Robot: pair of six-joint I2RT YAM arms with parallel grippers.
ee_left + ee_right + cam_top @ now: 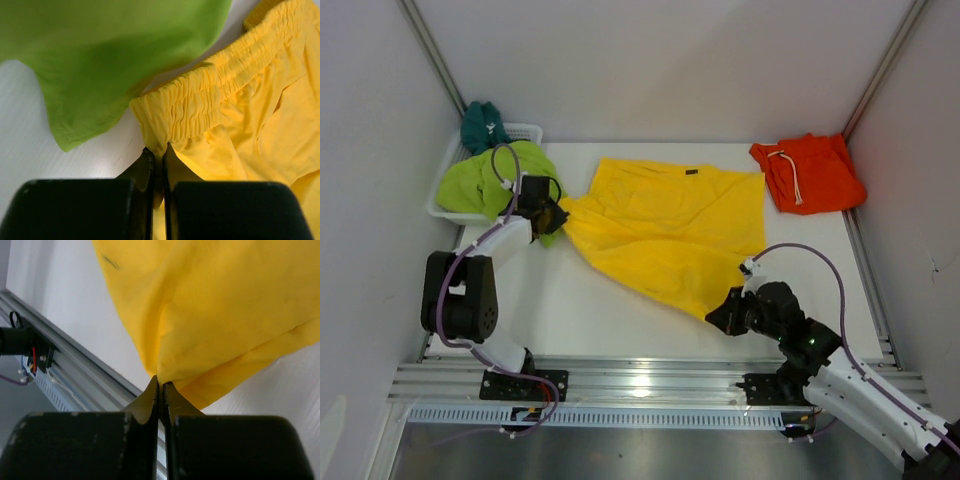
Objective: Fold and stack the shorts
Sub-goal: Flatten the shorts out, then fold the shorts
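The yellow shorts (670,225) lie spread across the middle of the table (600,310), slightly rumpled. The left claw (156,152) is pinched tight on the corner of their gathered waistband (200,100), just beside the lime-green shorts (485,180) that spill out of the white basket (525,130). The right claw (160,385) is clamped on a lower corner of the cloth at the near edge. The fabric looks thin, light and limp, so it will likely sag between the two grips and drag on the table unless pulled taut. The elastic band offers the thicker, surer hold; the thin lower corner may slip. The orange shorts (810,172) sit in a compact bundle at the far right corner, well apart, and a teal pair (480,122) rests at the basket's far end
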